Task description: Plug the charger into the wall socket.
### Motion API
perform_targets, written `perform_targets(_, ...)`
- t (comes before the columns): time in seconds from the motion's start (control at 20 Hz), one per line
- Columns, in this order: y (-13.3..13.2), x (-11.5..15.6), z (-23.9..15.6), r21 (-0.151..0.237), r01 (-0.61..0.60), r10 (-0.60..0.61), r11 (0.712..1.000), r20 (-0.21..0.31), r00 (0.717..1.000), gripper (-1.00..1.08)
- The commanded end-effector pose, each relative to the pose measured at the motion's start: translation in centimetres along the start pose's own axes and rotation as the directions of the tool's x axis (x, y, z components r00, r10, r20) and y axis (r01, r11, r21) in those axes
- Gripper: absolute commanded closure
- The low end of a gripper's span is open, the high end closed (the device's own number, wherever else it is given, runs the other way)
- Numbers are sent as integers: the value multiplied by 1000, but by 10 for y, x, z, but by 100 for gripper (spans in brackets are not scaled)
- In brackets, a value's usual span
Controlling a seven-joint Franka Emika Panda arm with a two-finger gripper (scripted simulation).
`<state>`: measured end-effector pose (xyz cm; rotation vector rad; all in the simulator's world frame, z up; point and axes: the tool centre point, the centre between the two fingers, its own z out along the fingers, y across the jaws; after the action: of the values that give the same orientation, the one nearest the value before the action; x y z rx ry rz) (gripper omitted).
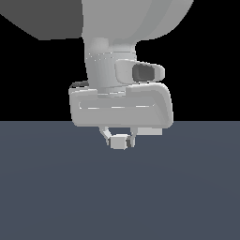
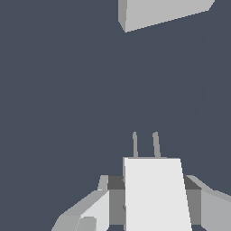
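exterior view: flat slate-blue floor fills the lower half, plain black backdrop above it, no texture or markings on either. the panda arm comes down from the top of frame, big pale-grey link, then the wrist with a dark camera module on the exterior view's right, then the wide hand body.

gripper hangs under the hand body, low over the floor; whether anything touches the floor i can't tell. fingers are drawn in close and pinching the charger, a small white block sitting between the tips. prongs aren't visible from this side.

wrist view: same slate-blue floor across nearly the whole picture. wall socket shows as a light-grey slab cut off by the frame edge, seen edge-on and slightly skewed; its holes can't be made out. it sits well apart from the charger with bare floor between.

charger is clamped between the two finger pads, one pad against each side of the white block. two short grey prongs stick out of its far end, parallel, pointing roughly toward the socket but lined up a bit to one side of its visible corner.
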<state>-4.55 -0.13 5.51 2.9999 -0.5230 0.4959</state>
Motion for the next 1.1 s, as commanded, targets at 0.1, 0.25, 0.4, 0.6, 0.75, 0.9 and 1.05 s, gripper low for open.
perform_targets(0.1,12,15,-3,18,55,-55,998,-2,999,108)
perform_targets(0.25,20,25,-5,30,88,-88,996,-3,996,108)
perform_targets(0.4,27,35,-7,41,122,-122,992,-4,992,108)
perform_targets(0.6,36,49,-9,57,168,-168,984,-6,986,108)
perform_targets(0.75,42,59,-10,69,202,-202,977,-7,979,108)
perform_targets(0.9,47,69,-12,80,233,-233,969,-9,972,108)
perform_targets(1.05,52,78,-12,90,261,-261,961,-10,965,108)
